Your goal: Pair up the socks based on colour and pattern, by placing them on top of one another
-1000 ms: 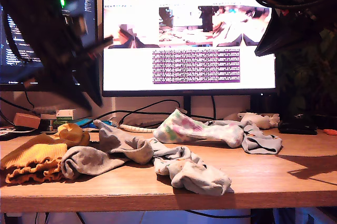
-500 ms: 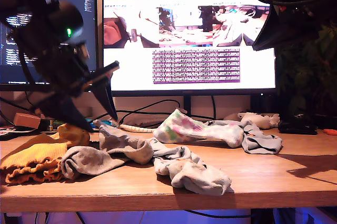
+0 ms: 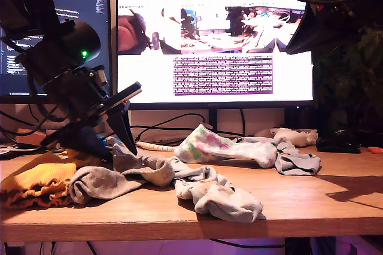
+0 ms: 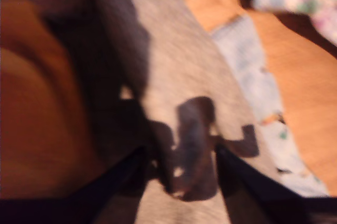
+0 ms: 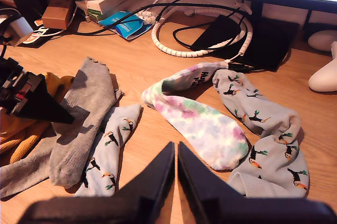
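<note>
A light wooden table is seen below two lit monitors, with loose socks strewn across it and none yet stacked by kind. The step in hand is judged to be the opening pick-up of a grey sock.

On the exterior view's left, the first tool is held low over the plain grey knitted sock with a frilly cuff. Its jaws are spread wide with grey fabric between them (the first wrist view is too blurred to tell whether contact is made). The second tool hangs high over the middle of the table, its jaws drawn almost together and holding nothing.

The mustard-yellow ribbed socks with ruffled cuffs lie bunched at the exterior view's left edge, just beside the grey one. A pale grey-blue sock printed with small birds lies flat against the grey sock, partly under it. A second bird-print sock is curled around the toe of the white sock tie-dyed in pink and green, well apart from its match.

All the fabric looks soft and limp, so folds and sagging are to be expected. The next move is judged to call for a closing pinch on one layer of grey knit alone, then a lift clear of the printed sock beneath.
</note>
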You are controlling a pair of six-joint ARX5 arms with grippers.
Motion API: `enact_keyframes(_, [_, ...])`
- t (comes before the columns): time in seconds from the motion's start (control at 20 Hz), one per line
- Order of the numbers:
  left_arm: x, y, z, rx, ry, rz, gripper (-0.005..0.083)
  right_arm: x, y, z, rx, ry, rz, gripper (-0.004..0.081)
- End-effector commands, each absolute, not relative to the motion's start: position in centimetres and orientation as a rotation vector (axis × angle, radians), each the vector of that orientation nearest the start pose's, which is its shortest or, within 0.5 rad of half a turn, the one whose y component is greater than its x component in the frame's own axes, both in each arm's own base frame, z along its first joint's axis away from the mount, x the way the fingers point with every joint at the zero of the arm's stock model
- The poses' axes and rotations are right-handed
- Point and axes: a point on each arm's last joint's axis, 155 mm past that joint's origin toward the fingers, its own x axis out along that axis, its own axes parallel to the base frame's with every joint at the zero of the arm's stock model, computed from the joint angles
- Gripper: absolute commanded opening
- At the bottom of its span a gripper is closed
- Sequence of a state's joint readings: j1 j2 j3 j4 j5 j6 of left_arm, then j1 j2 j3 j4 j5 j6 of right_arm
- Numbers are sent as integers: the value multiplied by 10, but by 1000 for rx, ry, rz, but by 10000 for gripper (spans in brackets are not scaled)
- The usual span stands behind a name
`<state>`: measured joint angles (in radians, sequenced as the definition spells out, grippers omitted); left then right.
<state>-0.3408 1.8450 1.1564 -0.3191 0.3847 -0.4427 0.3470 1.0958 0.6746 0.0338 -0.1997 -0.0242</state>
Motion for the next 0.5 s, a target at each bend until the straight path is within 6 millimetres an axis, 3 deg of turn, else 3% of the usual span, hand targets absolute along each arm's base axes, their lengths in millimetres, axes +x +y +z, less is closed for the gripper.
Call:
enact_keyframes(0.0, [393,-218,35,-406,1189,-424,64,341,162,193,-53,394,546,-11])
enact_keyframes(0.05, [391,-220,36,-414,1194,-441,-11,341,162,193,-53,394,546,-11])
enact_keyframes(0.2, [375,-234,44,-472,1248,-534,-21,341,162,193,-53,394,546,-11])
enact_keyframes(0.45, [359,-236,53,-478,1313,-570,-21,341,162,193,-52,394,546,-11])
